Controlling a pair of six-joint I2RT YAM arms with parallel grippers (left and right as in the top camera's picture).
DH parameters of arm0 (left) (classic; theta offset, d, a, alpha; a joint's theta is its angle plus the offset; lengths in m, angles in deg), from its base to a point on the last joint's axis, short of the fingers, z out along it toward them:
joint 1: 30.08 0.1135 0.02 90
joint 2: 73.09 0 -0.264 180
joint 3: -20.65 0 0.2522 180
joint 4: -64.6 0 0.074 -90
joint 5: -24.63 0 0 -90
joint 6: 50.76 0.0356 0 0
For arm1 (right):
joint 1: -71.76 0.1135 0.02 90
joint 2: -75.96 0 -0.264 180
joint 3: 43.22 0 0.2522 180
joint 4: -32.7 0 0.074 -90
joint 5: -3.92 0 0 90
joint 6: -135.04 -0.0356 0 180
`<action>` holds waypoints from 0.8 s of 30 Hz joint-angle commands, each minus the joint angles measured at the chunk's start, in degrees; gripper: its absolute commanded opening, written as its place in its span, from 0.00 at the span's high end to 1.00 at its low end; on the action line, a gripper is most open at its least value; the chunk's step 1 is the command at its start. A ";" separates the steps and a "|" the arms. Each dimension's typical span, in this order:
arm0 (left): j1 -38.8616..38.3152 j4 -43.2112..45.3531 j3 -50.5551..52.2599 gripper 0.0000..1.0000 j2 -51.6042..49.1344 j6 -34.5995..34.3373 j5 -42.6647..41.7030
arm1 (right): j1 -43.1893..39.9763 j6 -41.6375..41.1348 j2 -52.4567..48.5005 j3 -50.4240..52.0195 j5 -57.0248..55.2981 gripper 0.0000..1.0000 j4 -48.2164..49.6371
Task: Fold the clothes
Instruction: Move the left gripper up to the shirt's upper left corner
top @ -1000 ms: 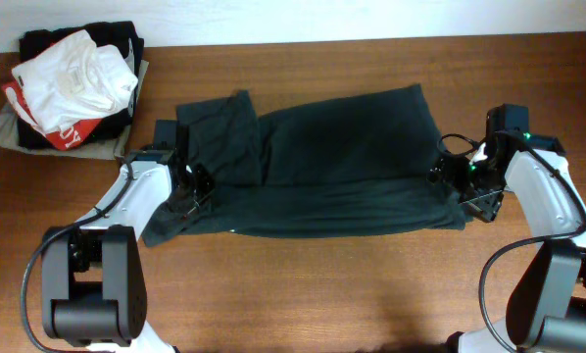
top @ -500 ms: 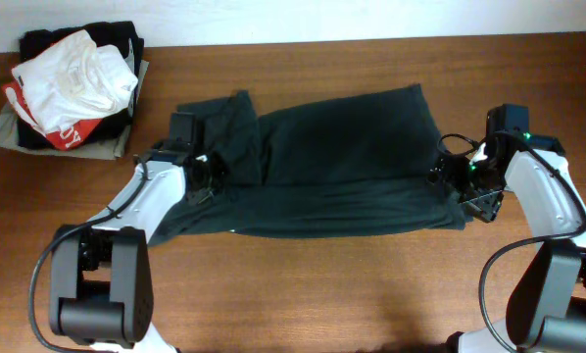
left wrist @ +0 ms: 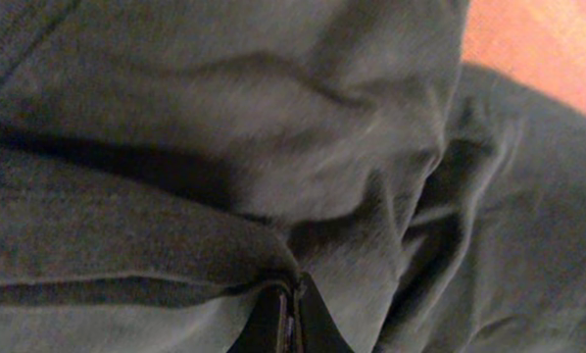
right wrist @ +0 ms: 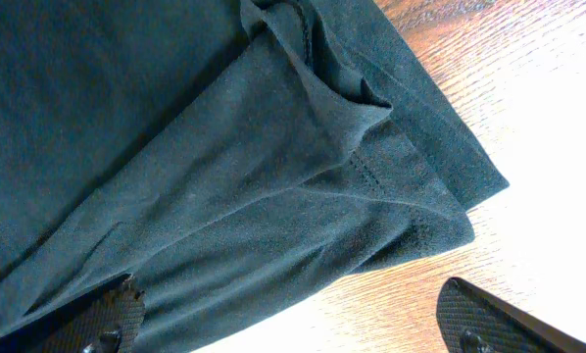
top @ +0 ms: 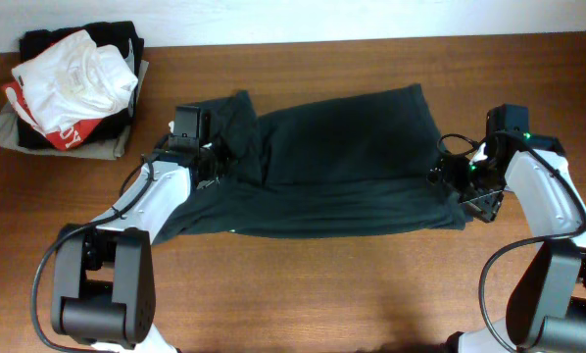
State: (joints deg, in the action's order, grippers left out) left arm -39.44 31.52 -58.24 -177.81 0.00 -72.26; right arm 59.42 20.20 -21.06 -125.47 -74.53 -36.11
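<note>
Left wrist view: what do the fingers of the left gripper hold? — Mara

They are pressed together at 6 o'clock in that view, and the shirt bunches straight into them. It looks like a pinch on a thin fold, with fabric filling everything toward 12. — Jon

And the right gripper? — Mara

Its fingers stand wide apart with nothing gripped. The shirt's hem corner lies just ahead, toward 12 o'clock, flat on the table. — Jon

Which way does the shirt lie for the fold? — Mara

From overhead, its long axis runs 9 to 3 o'clock across the middle of the table. The left gripper sits on the 9 o'clock end, so the body lies toward 3 from its fingers. The pinched flap would likely have to travel that way. The right gripper sits at the 3 o'clock end, just beside the edge, and is the nearer arm for that hem. — Jon

Surface and room? — Mara

The table is wood and looks smooth, so the soft cloth may slide or drag instead of creasing. Bare wood shows toward 6 o'clock. Toward 10, well apart from the shirt, a pile of other clothes sits at the far corner. — Jon
</note>
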 commanded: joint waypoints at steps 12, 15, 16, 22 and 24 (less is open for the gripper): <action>-0.61 9.11 -0.83 0.89 -4.35 2.80 -1.03 | -0.04 0.42 0.81 -0.81 0.26 0.01 0.02; -0.76 11.28 -0.83 0.89 -4.35 9.20 -1.03 | -0.04 0.42 0.81 -0.81 0.26 0.01 0.02; -0.76 11.85 -0.83 0.93 -4.35 10.51 -1.03 | -0.04 0.42 0.81 -0.81 0.26 0.01 0.02; -0.76 13.81 -1.70 0.99 -4.35 14.03 -1.03 | -0.04 0.42 0.81 -0.81 0.26 0.01 0.02; -0.76 13.92 -2.21 0.77 -4.35 14.82 -1.03 | -0.04 0.42 0.81 -0.81 0.26 0.01 0.02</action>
State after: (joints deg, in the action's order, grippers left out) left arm -39.92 44.75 -58.48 -181.97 11.36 -72.46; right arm 59.42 20.22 -21.06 -125.47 -74.53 -36.11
